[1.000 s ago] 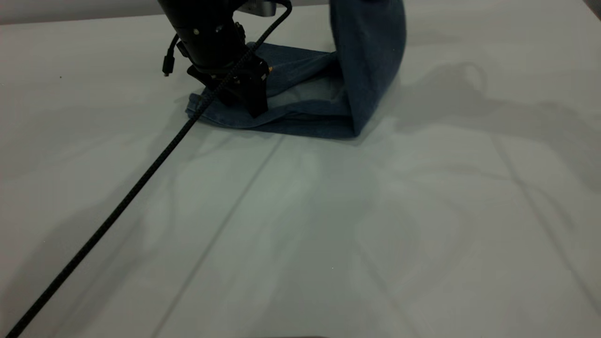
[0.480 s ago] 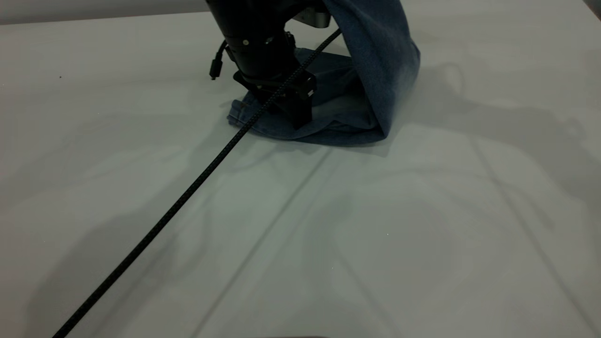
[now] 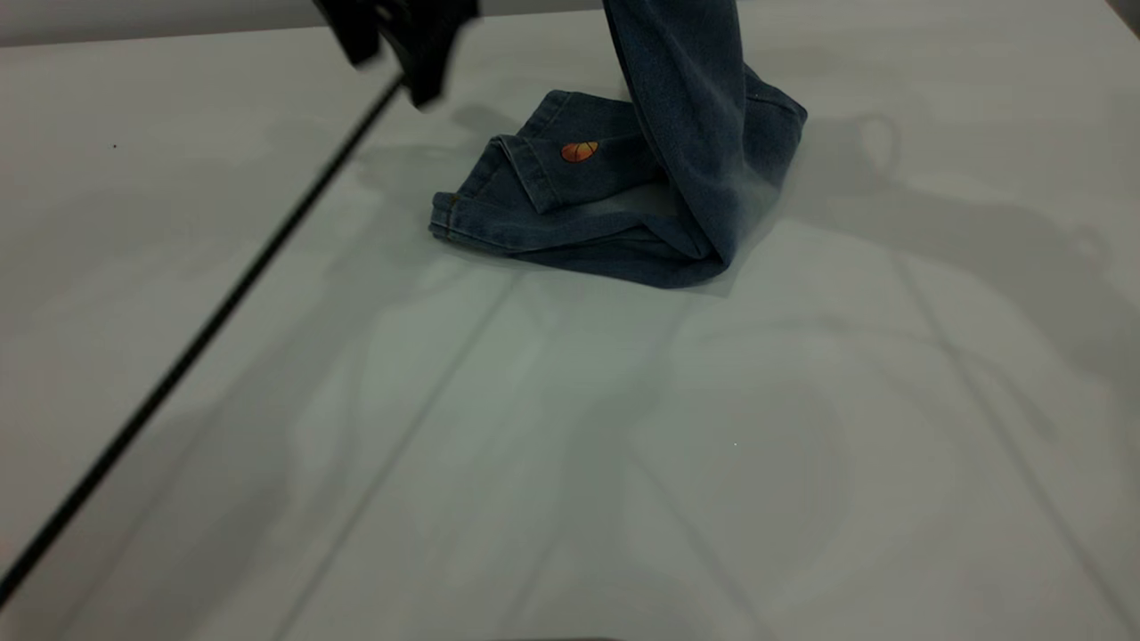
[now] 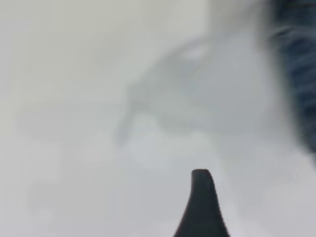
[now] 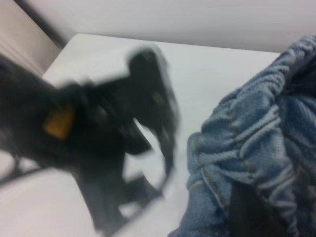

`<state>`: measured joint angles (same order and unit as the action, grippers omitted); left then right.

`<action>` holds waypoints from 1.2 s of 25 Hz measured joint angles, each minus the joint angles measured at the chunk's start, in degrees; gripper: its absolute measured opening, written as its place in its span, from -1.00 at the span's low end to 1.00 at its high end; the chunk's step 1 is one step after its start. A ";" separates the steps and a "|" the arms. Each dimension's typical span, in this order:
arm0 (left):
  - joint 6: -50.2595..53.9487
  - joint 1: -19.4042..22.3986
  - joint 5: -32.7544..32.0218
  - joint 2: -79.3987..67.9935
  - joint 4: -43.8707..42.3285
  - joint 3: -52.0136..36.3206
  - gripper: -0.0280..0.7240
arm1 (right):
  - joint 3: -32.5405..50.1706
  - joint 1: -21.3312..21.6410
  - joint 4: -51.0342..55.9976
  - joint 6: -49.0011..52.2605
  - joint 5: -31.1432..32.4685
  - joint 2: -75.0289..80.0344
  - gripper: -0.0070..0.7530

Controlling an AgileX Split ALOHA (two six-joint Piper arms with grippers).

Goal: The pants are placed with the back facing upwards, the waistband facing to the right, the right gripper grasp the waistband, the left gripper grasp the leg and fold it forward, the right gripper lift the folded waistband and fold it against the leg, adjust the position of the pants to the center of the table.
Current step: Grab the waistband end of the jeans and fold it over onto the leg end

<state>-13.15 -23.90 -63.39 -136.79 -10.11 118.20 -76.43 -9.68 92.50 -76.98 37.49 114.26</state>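
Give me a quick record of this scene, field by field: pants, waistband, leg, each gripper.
pants: partly folded on the table, one end lifted
waistband: raised, gathered denim held in the right gripper
leg: flat on the table, orange basketball print showing
left gripper: above the table, beside the pants, holding nothing; open or shut unclear

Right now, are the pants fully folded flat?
No. The pants are half-folded: the leg lies flat, the waistband hangs lifted.
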 joint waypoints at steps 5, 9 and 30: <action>4.31 0.47 -3.67 0.01 -8.33 5.53 0.44 | 0.00 -0.63 -0.01 0.00 0.05 3.12 -0.71; 5.58 0.59 -3.67 0.01 -9.78 8.47 0.44 | 0.00 -2.20 0.81 -1.32 0.66 8.04 -0.71; 3.99 -0.24 -2.88 0.01 -2.86 9.66 0.44 | -1.79 -2.18 8.90 -1.05 6.68 12.33 0.79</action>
<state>-9.17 -24.14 -66.27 -136.78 -12.96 127.86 -78.21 -11.86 101.41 -78.03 44.17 126.59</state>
